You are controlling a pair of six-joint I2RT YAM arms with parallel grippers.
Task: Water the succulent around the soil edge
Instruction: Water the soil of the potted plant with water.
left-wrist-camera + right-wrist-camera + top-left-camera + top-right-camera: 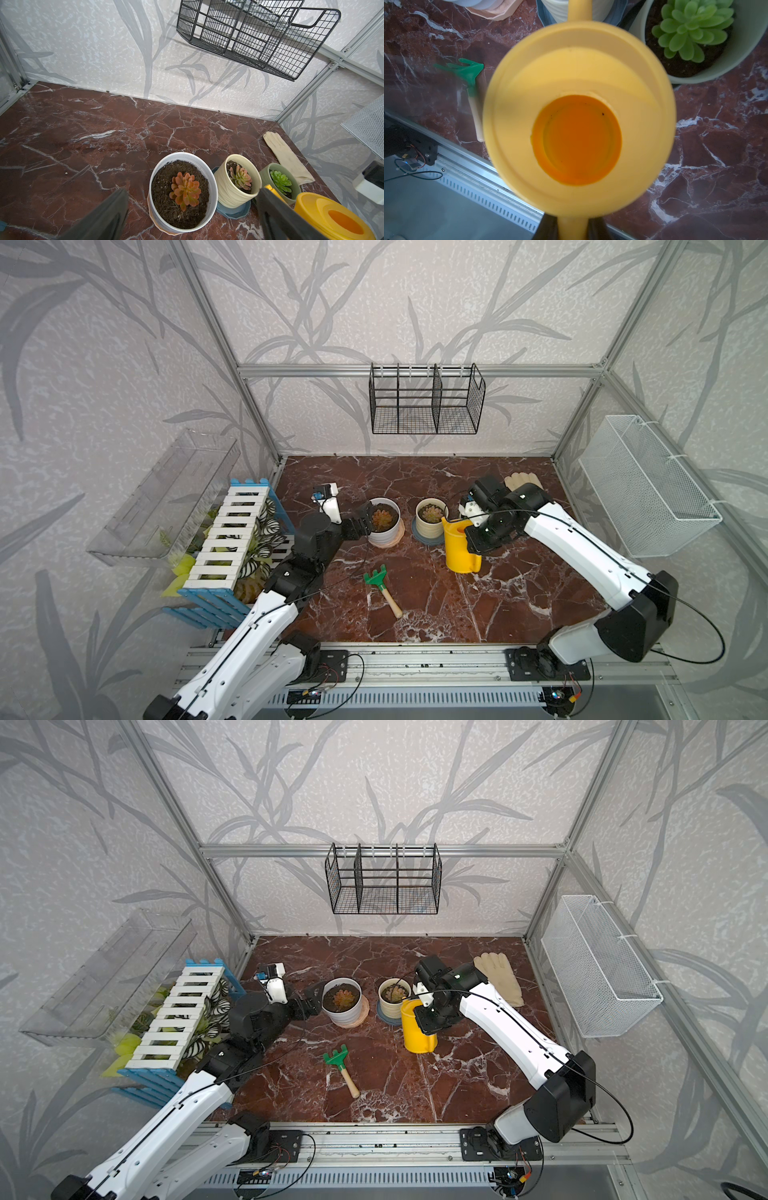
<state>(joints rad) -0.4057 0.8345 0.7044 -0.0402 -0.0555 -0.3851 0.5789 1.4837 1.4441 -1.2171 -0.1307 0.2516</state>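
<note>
The right gripper (572, 227) is clenched on the handle of a yellow plastic watering can (459, 549), which stands upright toward the right of the red-brown marble table (478, 614). Whether its base touches the surface cannot be told. The can's spout points at a cream ribbed pot (430, 522) on a blue-grey saucer (232, 212), which holds a pink-and-green succulent (241, 178); the spout's tip is close by the pot's side.

Just to the left, a larger white round pot (386, 531) on a peach saucer (496, 12) holds an orange succulent (186, 190) in dark soil (164, 187). The left gripper (192, 191) is spread wide at that pot's left side, its fingers (104, 216) flanking the pot in the left wrist view; contact cannot be made out.

A third plant — a bright green succulent (691, 29) in a pale green pot (741, 47) — sits just beside the can, hidden under the right arm in both top views. A green toy rake with a wooden handle (384, 591) lies near the table's front, and a beige glove (498, 977) rests at the back right.
</note>
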